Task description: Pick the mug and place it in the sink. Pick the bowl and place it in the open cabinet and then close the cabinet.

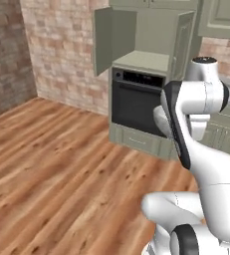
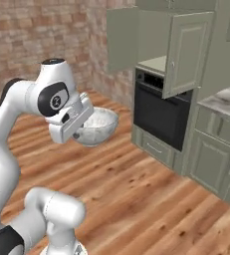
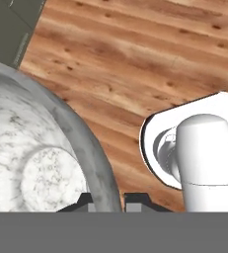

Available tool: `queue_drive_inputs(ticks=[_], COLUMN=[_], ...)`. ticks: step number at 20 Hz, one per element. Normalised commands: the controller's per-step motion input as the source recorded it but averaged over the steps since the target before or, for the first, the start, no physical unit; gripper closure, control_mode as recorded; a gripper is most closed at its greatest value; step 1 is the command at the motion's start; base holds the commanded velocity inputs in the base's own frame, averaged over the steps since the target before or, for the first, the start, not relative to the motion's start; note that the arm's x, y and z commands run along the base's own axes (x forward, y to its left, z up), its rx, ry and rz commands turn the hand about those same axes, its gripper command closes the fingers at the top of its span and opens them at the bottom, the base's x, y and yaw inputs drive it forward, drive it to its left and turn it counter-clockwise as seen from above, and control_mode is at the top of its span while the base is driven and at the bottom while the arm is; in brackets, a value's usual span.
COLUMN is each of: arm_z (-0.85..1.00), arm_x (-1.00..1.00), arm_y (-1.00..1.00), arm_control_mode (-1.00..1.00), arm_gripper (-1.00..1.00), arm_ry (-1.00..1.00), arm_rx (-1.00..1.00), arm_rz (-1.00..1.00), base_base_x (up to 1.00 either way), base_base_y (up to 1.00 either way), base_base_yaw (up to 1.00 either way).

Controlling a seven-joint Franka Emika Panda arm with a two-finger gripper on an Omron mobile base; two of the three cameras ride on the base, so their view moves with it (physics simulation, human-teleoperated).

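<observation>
Brick walls and a wooden plank floor surround me. Ahead stands the sage-green cabinet with both tall doors swung open, and its shelf is bare above a black oven. More green doors sit under a marbled bench on the right side. I carry the bowl, grey-white marbled and deep, in the air over the floor, well apart from the cabinet. My tool pinches its rim: one dark tip is inside the bowl and the other outside, nearly pressed together around the thin wall.
</observation>
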Motion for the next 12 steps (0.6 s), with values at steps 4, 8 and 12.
queue_drive_inputs(ticks=[4, 8, 12], arm_z=[0.0, 0.0, 0.0], arm_x=[0.0, 0.0, 0.0], arm_y=[0.0, 0.0, 0.0], arm_control_mode=[1.0, 1.0, 1.0], arm_gripper=[1.0, 1.0, 1.0], arm_ry=[0.0, 0.0, 0.0], arm_rx=[0.0, 0.0, 0.0], arm_rz=[0.0, 0.0, 0.0], base_base_x=[0.97, 0.58, 0.46], base_base_y=[0.31, 0.6, 0.91], base_base_yaw=[-0.5, -0.68, -0.71])
